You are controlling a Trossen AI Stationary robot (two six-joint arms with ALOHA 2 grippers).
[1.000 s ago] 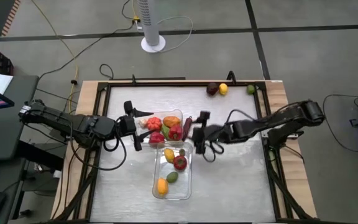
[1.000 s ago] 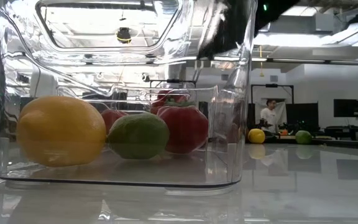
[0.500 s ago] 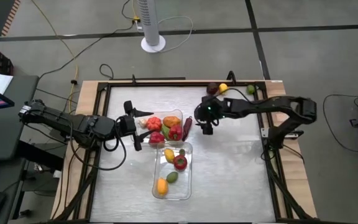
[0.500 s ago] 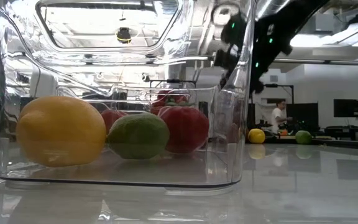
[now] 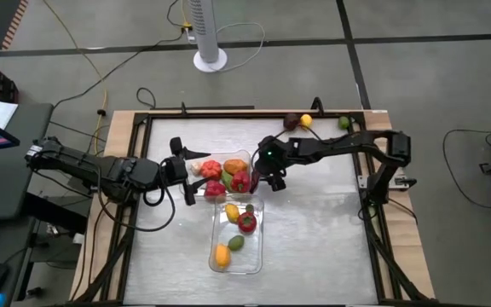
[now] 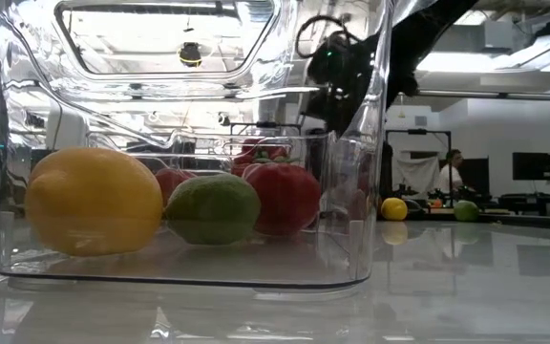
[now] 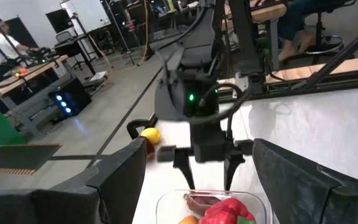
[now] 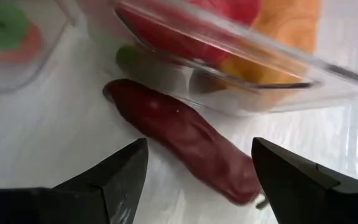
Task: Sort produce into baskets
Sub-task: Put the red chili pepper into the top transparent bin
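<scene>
Two clear baskets lie end to end mid-table: the far basket (image 5: 244, 159) holds red and orange produce, and the near basket (image 5: 257, 256) holds yellow, red, green and orange pieces. A long dark maroon piece (image 8: 179, 130) lies on the table against the far basket's right end (image 5: 255, 176). My right gripper (image 5: 268, 173) is open and points down over it, one finger on each side, not touching. It also shows in the left wrist view (image 7: 207, 171). My left gripper (image 5: 186, 173) is open and empty at the far basket's left end.
A maroon piece (image 5: 291, 122), a yellow piece (image 5: 306, 121) and a green piece (image 5: 344, 123) lie loose at the table's far right edge. A raised dark frame (image 5: 373, 196) runs round the table. Bare tabletop lies right of the baskets.
My right arm has swung toward the table's far edge, and its gripper has turned from lying level to pointing down beside the far basket's right end. The maroon piece and the baskets have stayed where they were.
</scene>
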